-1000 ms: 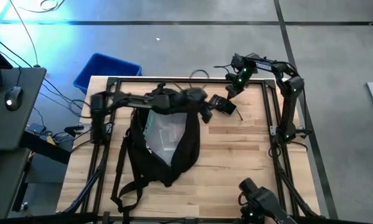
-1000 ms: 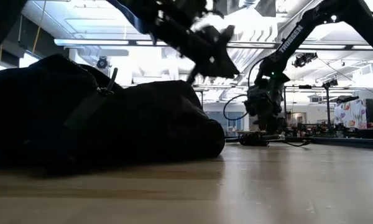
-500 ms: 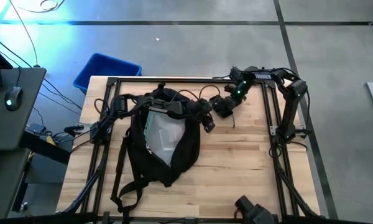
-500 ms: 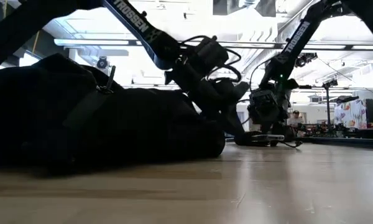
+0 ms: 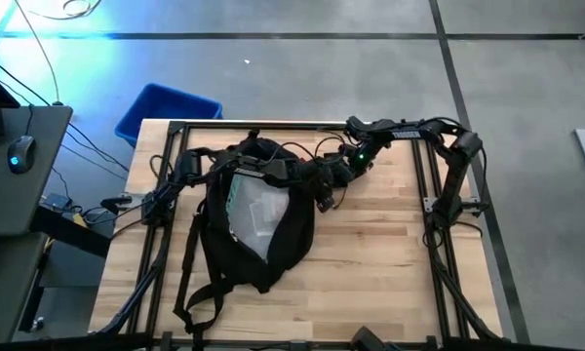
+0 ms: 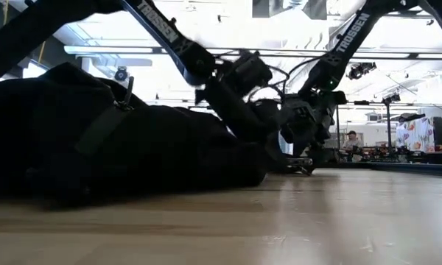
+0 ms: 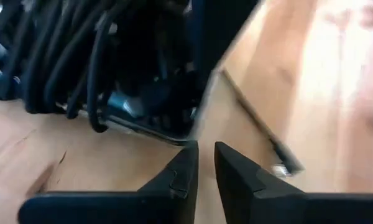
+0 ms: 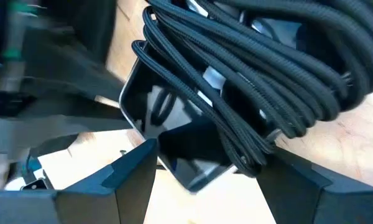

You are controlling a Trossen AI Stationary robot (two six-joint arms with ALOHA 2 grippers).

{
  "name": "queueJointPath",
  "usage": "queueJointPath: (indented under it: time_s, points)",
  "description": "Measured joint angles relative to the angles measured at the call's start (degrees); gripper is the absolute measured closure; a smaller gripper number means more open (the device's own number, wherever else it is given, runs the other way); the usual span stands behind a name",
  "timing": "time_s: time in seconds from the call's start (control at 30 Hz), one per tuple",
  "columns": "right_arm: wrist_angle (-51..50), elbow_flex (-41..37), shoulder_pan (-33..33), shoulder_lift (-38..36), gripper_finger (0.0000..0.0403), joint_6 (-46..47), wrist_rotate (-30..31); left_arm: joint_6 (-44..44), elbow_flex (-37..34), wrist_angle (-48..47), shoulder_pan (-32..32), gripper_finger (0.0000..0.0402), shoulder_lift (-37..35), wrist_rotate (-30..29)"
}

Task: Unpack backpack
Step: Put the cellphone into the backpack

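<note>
Nearest me, the bare boards of the table point(image 5: 370, 273) run along the front edge. The loose shoulder straps point(image 5: 190, 292) trail towards the front left corner.

The backpack point(image 5: 263, 219) lies flat on the left half of the table, between the front edge and the back edge, with its top towards the back. Its main opening gapes upward, and something pale and clear-wrapped point(image 5: 253, 210) shows inside. From table height it is a big dark mound point(image 6: 118, 147) filling that side.

The left arm reaches in from the left edge, across the top of the backpack. The left gripper point(image 5: 325, 195) sits low over the boards just beside the bag's upper right shoulder. Its fingers are drawn almost together, with only a thin slit between them and nothing in it point(image 7: 205, 149). Just ahead of them lies a flat dark device wound with black braided cable point(image 7: 149, 106).

The right arm comes in from the back right corner. The right gripper point(image 5: 343, 168) is close against the left one, a little nearer the back edge. Its fingers stand wide, one on either side of that cable-wound device point(image 8: 174, 118), not yet closed on it.

Past the back left corner, a blue bin point(image 5: 166, 109) stands on the grey floor. Off the left edge there is a dark desk with a mouse point(image 5: 18, 153) on it.
</note>
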Motion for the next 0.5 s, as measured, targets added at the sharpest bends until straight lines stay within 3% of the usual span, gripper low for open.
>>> queueJointPath:
  time_s: [0.13, 0.3, 0.5]
  points:
    - [0.11, -0.04, -0.81, -0.85, 0.0160, 0.12, 0.86, 1.76, 1.35, -2.85, -1.64, 0.0392, -4.42, -0.33]
    - [3.25, -0.68, -2.40, -0.96, 0.0160, 4.83, 0.22, 0.48, 1.34, -8.80, -1.41, 0.0399, -4.11, -11.92]
    - [12.22, -4.46, -1.73, -1.21, 0.0160, 12.81, -2.39, -3.27, 1.37, -7.90, 1.91, 0.0401, -1.47, -12.62]
